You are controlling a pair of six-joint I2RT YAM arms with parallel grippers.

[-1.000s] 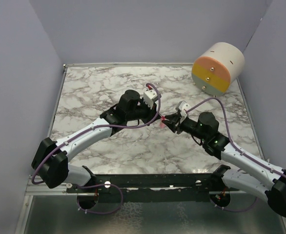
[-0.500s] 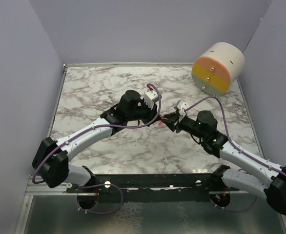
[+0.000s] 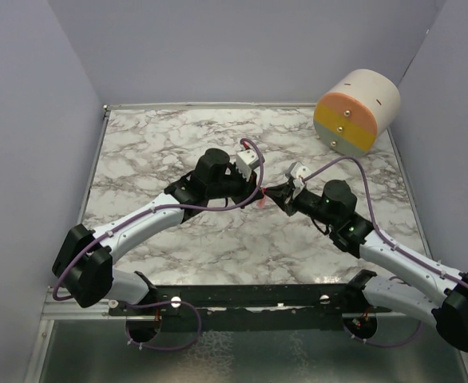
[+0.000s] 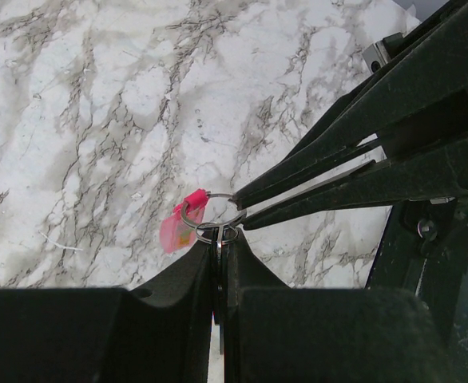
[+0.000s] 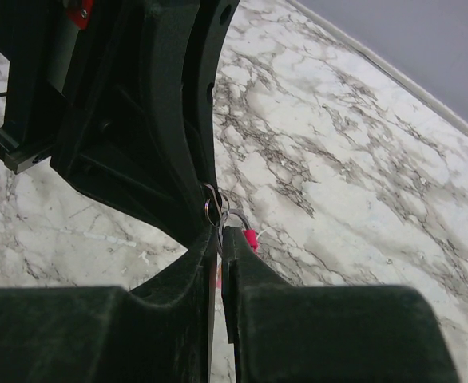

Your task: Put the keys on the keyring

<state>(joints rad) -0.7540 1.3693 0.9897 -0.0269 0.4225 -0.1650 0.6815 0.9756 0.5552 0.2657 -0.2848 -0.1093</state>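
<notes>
Well apart from the pastel drum (image 3: 356, 112), to its near left | keyring (image 4: 175, 230) held over the marble table (image 3: 154, 144), pink tag drooping from its metal ring | right gripper (image 4: 240, 214) pinches that ring from the drum side | left gripper (image 4: 219, 242) is clamped on a thin silvery piece (image 4: 218, 259) touching the ring; whether this is the key cannot be told.

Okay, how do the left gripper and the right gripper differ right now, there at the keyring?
Direction: the left gripper reaches in from the left, and the right gripper from the right. Their tips almost meet.
Hold: in the left wrist view, the right gripper pinches the keyring at its metal ring, on the side away from the pink strip. The left gripper pinches thin metal at the ring's lower edge.
Shared: both have their jaws closed.
</notes>
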